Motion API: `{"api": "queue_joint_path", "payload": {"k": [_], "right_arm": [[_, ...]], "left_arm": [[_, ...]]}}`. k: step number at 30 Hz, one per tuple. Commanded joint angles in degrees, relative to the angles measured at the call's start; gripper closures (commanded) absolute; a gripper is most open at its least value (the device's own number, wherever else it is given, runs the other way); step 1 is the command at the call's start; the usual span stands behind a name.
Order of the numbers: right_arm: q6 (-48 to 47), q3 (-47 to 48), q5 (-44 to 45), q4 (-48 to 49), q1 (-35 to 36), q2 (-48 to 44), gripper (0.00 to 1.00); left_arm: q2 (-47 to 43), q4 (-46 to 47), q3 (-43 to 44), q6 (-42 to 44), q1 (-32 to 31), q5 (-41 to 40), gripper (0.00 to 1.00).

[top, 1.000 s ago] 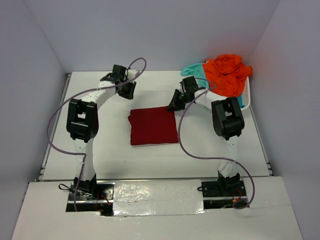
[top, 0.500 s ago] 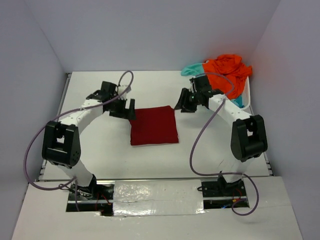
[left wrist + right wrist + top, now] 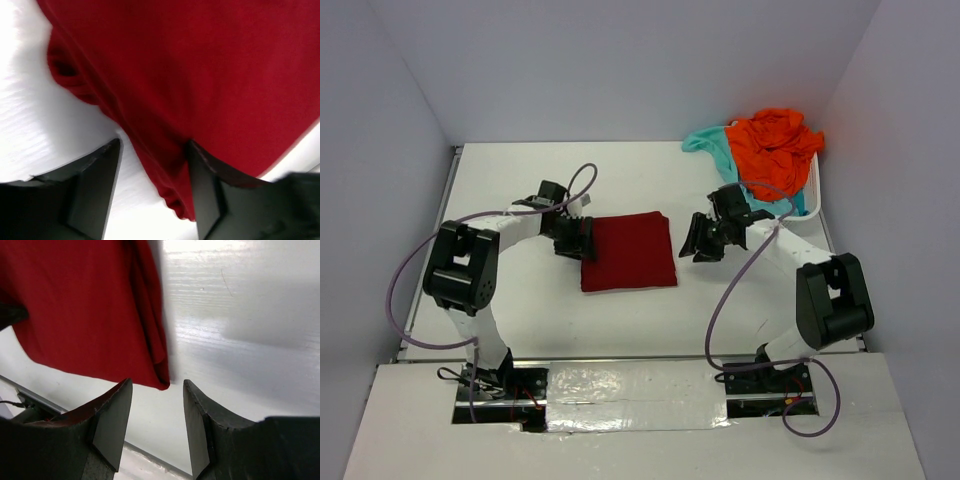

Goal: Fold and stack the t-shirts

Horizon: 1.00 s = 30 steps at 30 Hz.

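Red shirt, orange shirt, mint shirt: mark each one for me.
red shirt (image 3: 628, 252): top view, middle of the folded cloth.
orange shirt (image 3: 775, 145): top view, centre of the crumpled heap.
mint shirt (image 3: 712, 142): top view, the part sticking out left of the orange one.

red t-shirt (image 3: 628, 252): plain dark red | orange t-shirt (image 3: 775, 145): bright | aqua t-shirt (image 3: 707, 141): light mint | table (image 3: 520, 290): white
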Motion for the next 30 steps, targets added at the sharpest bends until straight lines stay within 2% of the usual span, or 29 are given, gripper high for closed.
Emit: {"api": "queue_joint_path", "payload": {"k": [1,4,6,7,8,9,16,23,26,29,30], "right_arm": [[-1.44,1.66,2.04,0.01,0.27,-3.06,0.47],[-1.97,3.24,3.18,-1.49,0.27,-4.02,0.47],[-2.32,4.64,3.62,-2.19,0.1,-4.55,0.47],[-2.49,5.78,3.88,-2.98,0.18,-4.73,0.47],[-2.84,6.4,4.32,-3.42,0.18,-4.99,0.47],[-3.02,6.93,4.41,-3.77,0.1,-5.17,0.47],[-6.18,11.85,7.22,-8.07,-0.78,-5.35,0.47],[-8.56,13.26,8.81,-10.36,-1.57,-5.52,0.47],[-9.18,13.7,9.33,-10.89,-1.75,-5.52,0.47],[-9.79,14.31,9.86,-11.68,-1.84,-5.0,0.47],[-9.97,14.84,9.78,-12.03,-1.92,-4.82,0.47]], "left_arm": [[2.31,0.55,0.31,-1.64,-0.5,2.31,0.34],[2.75,0.99,-0.75,-1.81,-0.41,1.78,0.44],[3.19,0.81,-0.31,-1.99,-0.33,1.95,0.57],[3.19,0.64,0.56,-1.9,-0.33,1.43,0.75],[3.54,0.38,1.18,-1.38,-0.41,1.16,0.83],[3.89,-0.58,1.79,-1.29,-0.15,0.9,0.99],[6.62,-5.24,9.78,2.48,5.2,-2.44,1.0],[13.03,-10.34,20.59,12.07,13.38,-9.11,1.0],[17.58,-12.53,28.06,17.67,19.87,-11.05,1.0],[24.34,-15.69,38.68,21.99,24.26,-13.95,1.0],[26.38,-16.58,44.98,22.53,25.41,-15.17,1.0]]}}
